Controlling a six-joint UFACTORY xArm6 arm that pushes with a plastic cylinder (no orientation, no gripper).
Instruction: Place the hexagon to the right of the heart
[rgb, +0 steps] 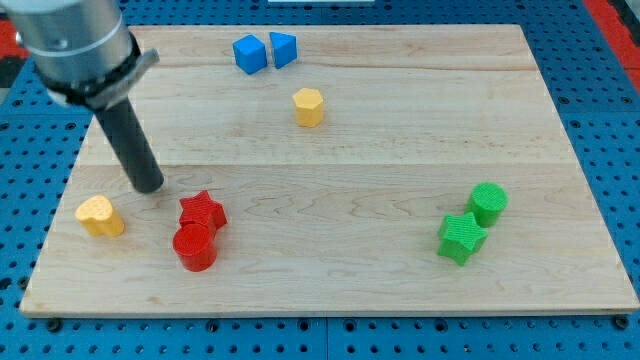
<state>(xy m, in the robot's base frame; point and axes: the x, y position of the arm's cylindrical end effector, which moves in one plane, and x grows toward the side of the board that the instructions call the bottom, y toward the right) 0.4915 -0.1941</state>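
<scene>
the wooden board (400, 180) fills most of the view, on a blue pegboard (610, 100). the arm's grey barrel (75, 45) hangs at the top left, its rod running down to my tip (150, 187), which sits just above and between the yellow heart (100, 215) and the red star (203, 211). there are no fingers to spread or pinch, only the bare rod. the yellow hexagon (308, 107) lies well apart, up toward the middle top, untouched. the red cylinder (195, 247) touches the star. i judge the approach is not yet begun: the tip must get round behind the hexagon's upper right and push it down-left, into the narrow gap right of the heart.
</scene>
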